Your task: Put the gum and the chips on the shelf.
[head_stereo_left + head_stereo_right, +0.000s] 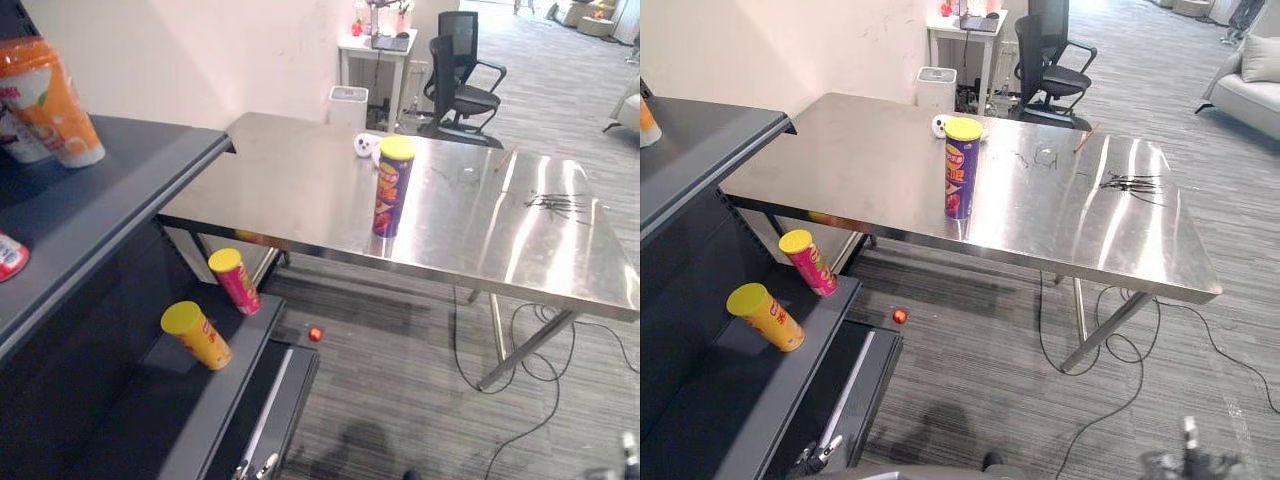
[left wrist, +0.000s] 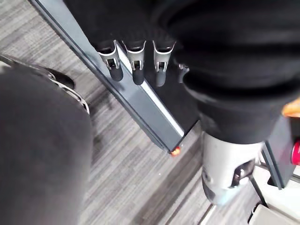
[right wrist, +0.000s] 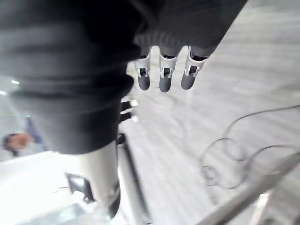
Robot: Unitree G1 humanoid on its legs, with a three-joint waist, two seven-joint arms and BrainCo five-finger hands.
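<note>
A purple chips can (image 1: 392,188) with a yellow lid stands upright near the front edge of the steel table (image 1: 300,190). Just behind it lies a small white rounded gum container (image 1: 367,146). The dark shelf unit (image 1: 150,150) stands at the left, touching the table's left end. My left hand (image 2: 136,65) hangs beside the shelf's bottom edge, fingers relaxed and holding nothing. My right hand (image 3: 164,77) hangs over the carpet, fingers straight, also with nothing in it. Both hands are low and far from the table.
A yellow can (image 1: 197,335) and a red can (image 1: 235,281) stand on the lower shelf board (image 1: 200,410). An orange cup (image 1: 50,100) stands on the top board. A small red ball (image 1: 316,334) lies on the carpet. Office chairs (image 1: 460,70) and a white bin (image 1: 348,105) stand beyond the table.
</note>
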